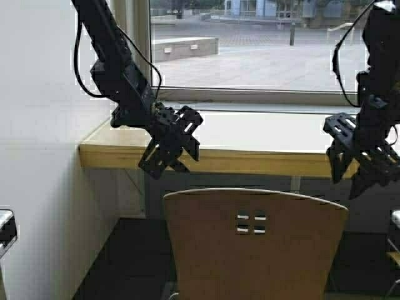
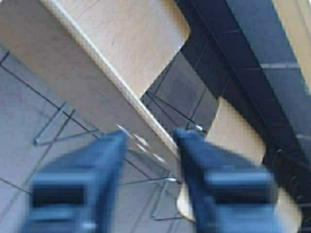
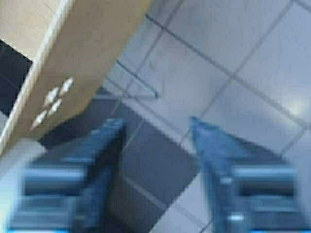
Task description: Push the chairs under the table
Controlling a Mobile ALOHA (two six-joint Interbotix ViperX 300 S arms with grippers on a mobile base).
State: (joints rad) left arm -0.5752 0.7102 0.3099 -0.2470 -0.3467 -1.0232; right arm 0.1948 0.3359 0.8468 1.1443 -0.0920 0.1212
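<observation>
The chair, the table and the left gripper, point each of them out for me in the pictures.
chair [image 1: 250, 250]: high view, on the middle of its curved back.
table [image 1: 250, 161]: high view, on its yellowish front edge.
left gripper [image 1: 164, 164]: high view, midway between its open fingertips, above the chair.

Chair [image 1: 253, 247] seat, legs cut off by bottom edge; right gripper [image 1: 365, 172] partly past edge.

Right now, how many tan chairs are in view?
2. One chair stands before the table; a second tan seat shows beside it in left wrist view. Others may be hidden.
</observation>
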